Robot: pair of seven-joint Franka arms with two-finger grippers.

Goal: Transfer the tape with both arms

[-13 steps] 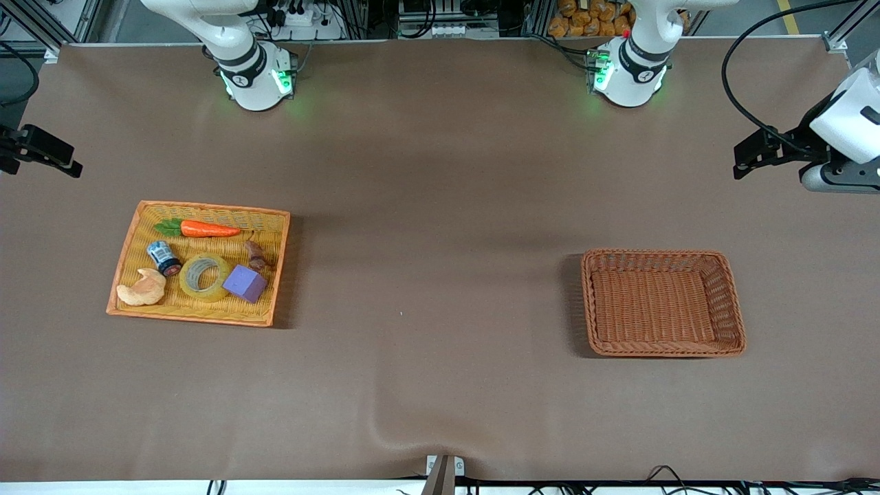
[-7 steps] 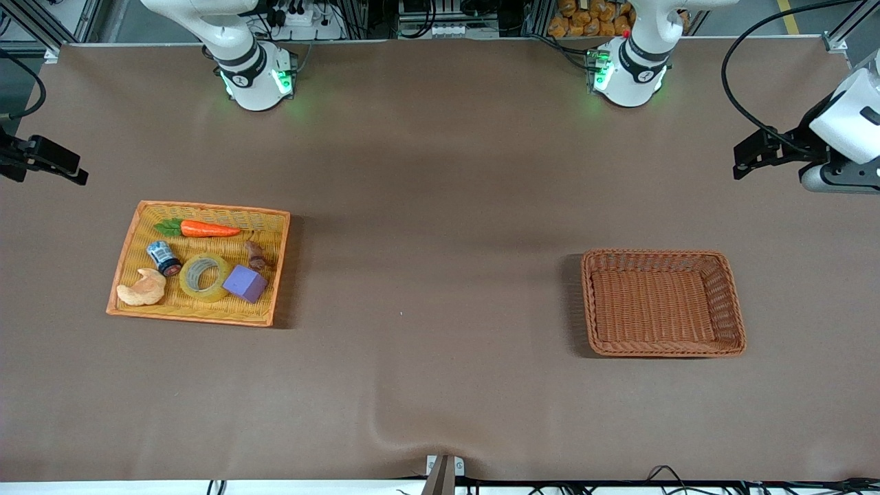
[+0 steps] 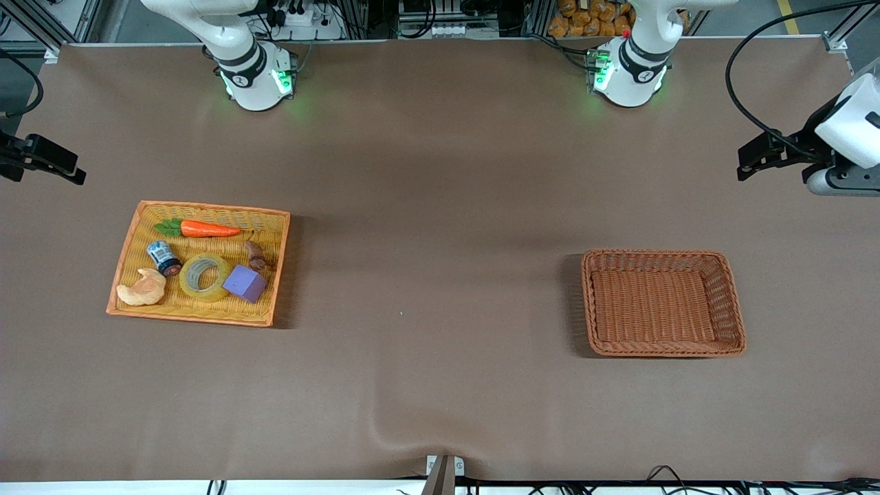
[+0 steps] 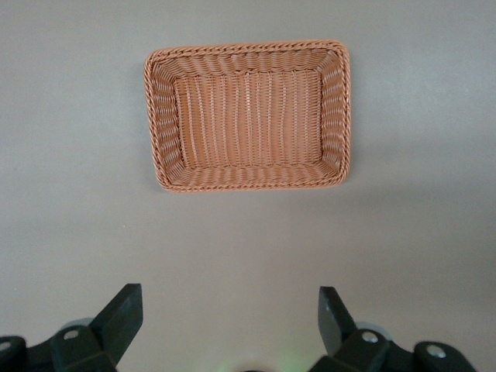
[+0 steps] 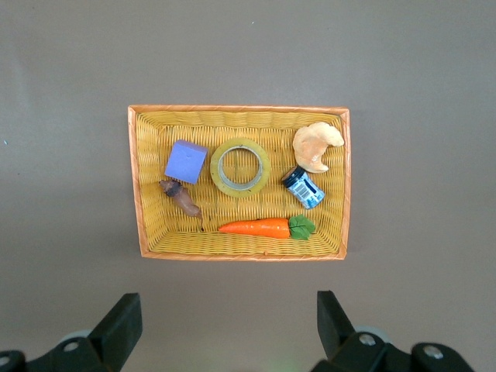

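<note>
The translucent yellowish ring of packing tape [image 3: 204, 277] lies flat in the yellow wicker tray [image 3: 137, 222], lower-left of the front view on the brown tabletop [image 3: 440, 206], between a purple cube [image 3: 245, 283] and a blue-labelled jar [image 3: 163, 257]. It is probably light, stiff and slick; pinching across the ring wall looks best. The right gripper [image 5: 225, 325] and left gripper [image 4: 229, 322] both hang wide open and empty.

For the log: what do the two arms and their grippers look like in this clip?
Both arms are glossy white with black joint bands; their bases glow green. The left arm trails a black cable toward its wrist. The left gripper and right gripper are black, with angular black fingers and silver screws, seen in both wrist views.
</note>
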